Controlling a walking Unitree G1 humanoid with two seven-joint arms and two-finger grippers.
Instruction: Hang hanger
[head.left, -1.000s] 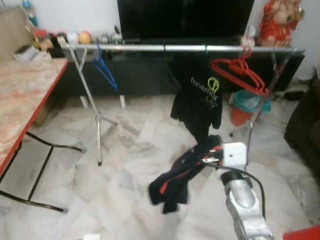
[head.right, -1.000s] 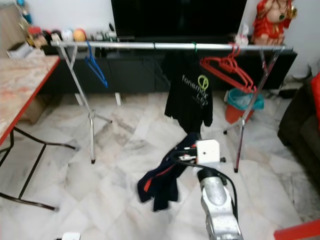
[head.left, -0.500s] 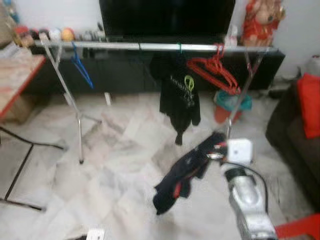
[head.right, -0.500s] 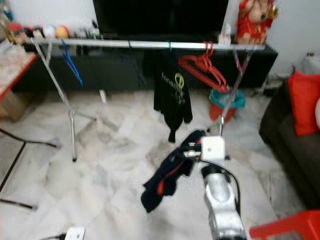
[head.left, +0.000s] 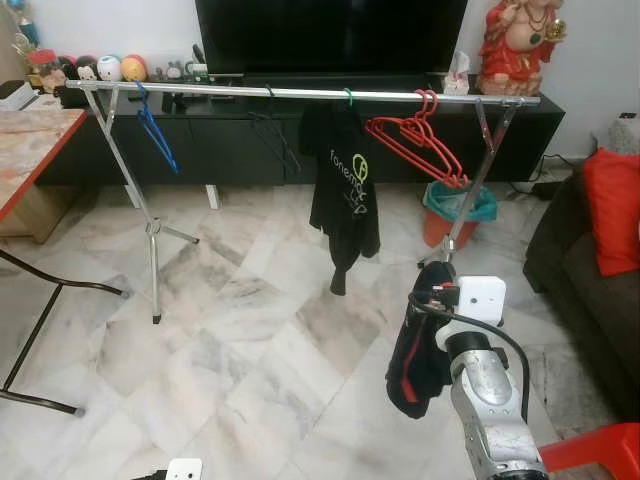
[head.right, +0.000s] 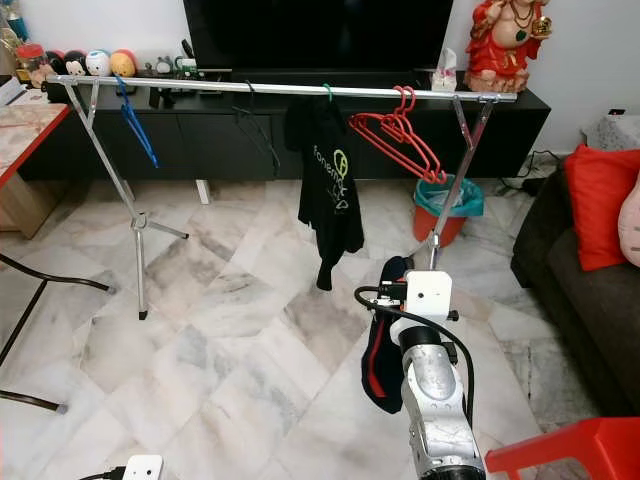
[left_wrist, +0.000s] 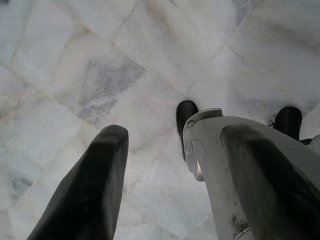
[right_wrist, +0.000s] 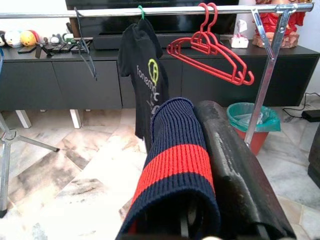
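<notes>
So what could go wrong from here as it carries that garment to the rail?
The right gripper holds the navy and red garment by one bunched end, with most of it dangling, so it may slip or drag on the marble floor. The rail already carries a black T-shirt and red hangers; reaching in could knock those loose.

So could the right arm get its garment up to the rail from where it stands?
Probably not yet. The right gripper, shut on the navy garment, sits low with open marble floor between it and the rail. Nothing blocks the way; the robot likely must step closer.
</notes>
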